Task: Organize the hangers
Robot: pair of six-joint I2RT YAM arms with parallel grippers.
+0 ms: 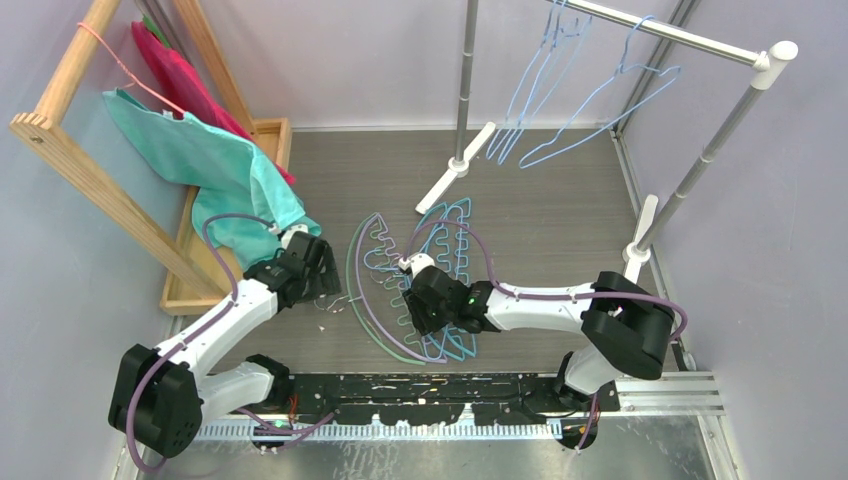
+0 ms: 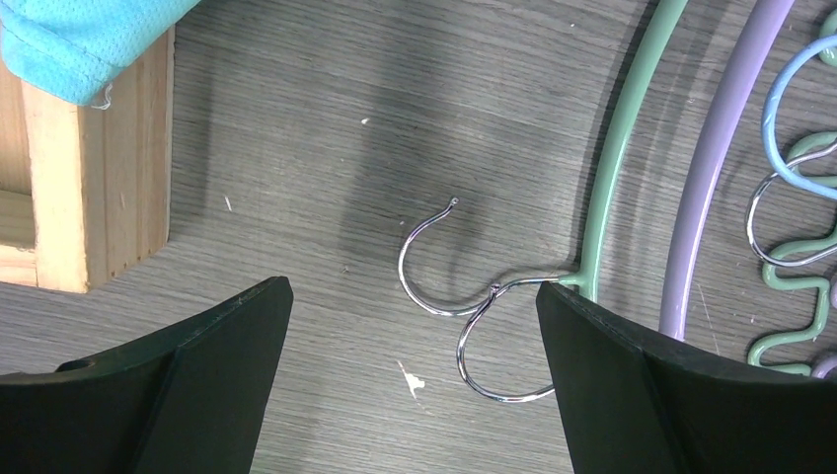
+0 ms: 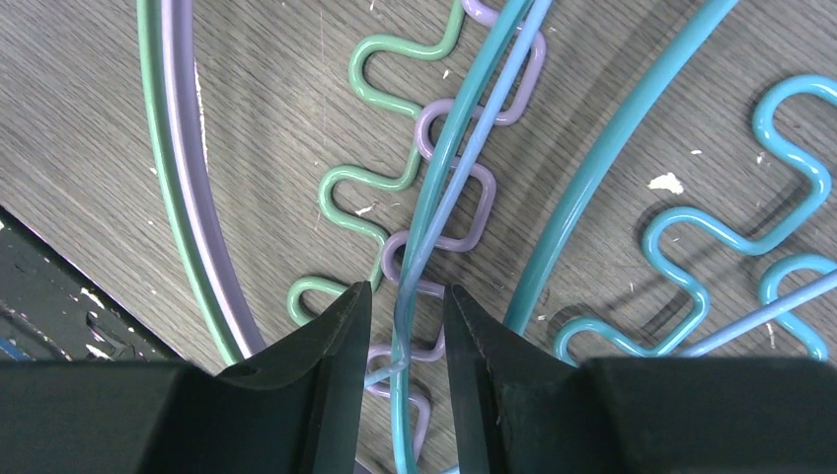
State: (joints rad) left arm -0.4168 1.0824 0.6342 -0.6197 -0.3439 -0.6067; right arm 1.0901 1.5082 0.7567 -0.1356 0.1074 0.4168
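Nearest, low left overhead, the left gripper (image 2: 413, 288) hangs wide apart over two metal hooks (image 2: 434, 267) on the tabletop (image 2: 296, 148). At centre the right gripper (image 3: 407, 296), fingers narrowly apart, straddles a teal hanger (image 3: 441, 168) and a light-blue wire (image 3: 472, 168), beside a green hanger (image 2: 617, 148) and a lilac hanger (image 2: 721, 148). Farther, upper right, light-blue wire hangers (image 1: 600, 105) hang on the rail (image 1: 680, 35).

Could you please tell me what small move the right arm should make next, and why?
Probably close the right gripper. Its jaws straddle the wire of the light-blue hanger and the arch of a teal hanger, with gaps showing on both sides, so nothing looks gripped yet. Closing should secure them for a lift.
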